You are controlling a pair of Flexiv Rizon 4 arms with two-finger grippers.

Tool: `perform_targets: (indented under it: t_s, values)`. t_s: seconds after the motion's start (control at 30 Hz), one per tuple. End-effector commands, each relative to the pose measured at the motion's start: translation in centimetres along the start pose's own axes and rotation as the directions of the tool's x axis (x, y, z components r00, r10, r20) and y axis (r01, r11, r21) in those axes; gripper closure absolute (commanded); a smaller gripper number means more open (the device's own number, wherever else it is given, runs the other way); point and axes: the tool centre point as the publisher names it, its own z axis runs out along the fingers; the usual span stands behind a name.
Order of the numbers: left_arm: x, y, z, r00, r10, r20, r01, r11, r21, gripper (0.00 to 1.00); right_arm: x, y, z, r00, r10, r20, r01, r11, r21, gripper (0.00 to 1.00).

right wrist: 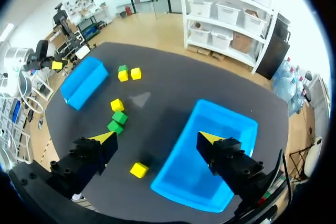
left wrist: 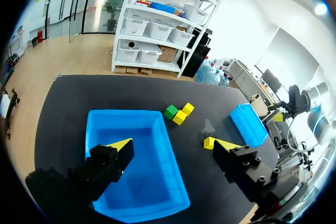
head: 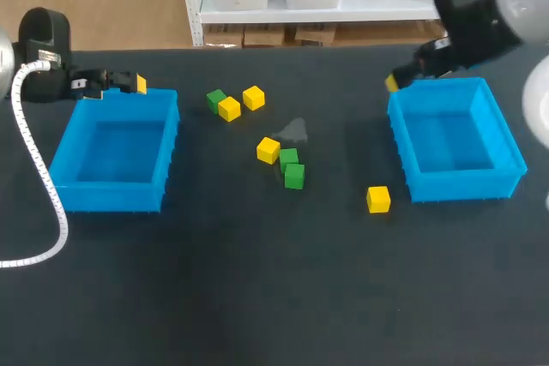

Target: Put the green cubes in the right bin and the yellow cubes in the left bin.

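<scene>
Black worktop [head: 257,297] carrying two blue open-topped bins and seven small cubes. At the left side sits the left bin [head: 111,197], and at the right side the right bin [head: 463,184], the two well apart. All seven cubes lie on the worktop between the bins.

Toward the far side is a group of three. A far green cube [head: 215,99] touches a first yellow cube [head: 229,109], and a second yellow cube [head: 253,98] sits just beside them. Near the middle, a third yellow cube [head: 268,150] lies just beside a middle green cube [head: 289,159]. That one touches a near green cube [head: 294,177] in front of it. A lone yellow cube [head: 378,199] rests close to the near left corner of the right bin.

From the left comes the left arm [head: 43,49]. The left pincer [left wrist: 173,148] hangs above the far rim of the left bin. Its two yellow-tipped fingers are spread wide with nothing between them. In the left wrist view, one finger is over the bin's inside and the other is over the worktop past the bin's wall.

From the right comes the right arm [head: 472,15]. The right pincer [right wrist: 157,139] hangs above the far left corner of the right bin. Its fingers are also spread wide and grip nothing. In the right wrist view, one finger is over the bin and the other is over the worktop.
</scene>
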Motion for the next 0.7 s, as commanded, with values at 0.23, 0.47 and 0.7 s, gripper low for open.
perform_targets:
  t_s: [0.23, 0.47, 0.7]
  values:
    - [0.1, 0.1, 0.0, 1.0, 0.002, 0.005, -0.002, 1.0, 0.007, 0.0, 0.2, 4.9, 4.1, 0.996, -0.052, -0.077, 0.052, 0.999, -0.002, 0.0]
    - [0.1, 0.1, 0.0, 1.0, 0.002, 0.005, -0.002, 1.0, 0.007, 0.0, 1.0, 8.2, 5.8, 0.987, -0.091, -0.136, 0.088, 0.996, -0.026, 0.0]
    - [0.1, 0.1, 0.0, 1.0, 0.002, 0.005, -0.002, 1.0, 0.007, 0.0, 2.5, 10.5, 8.6, 0.969, -0.108, -0.221, 0.099, 0.994, -0.048, 0.0]
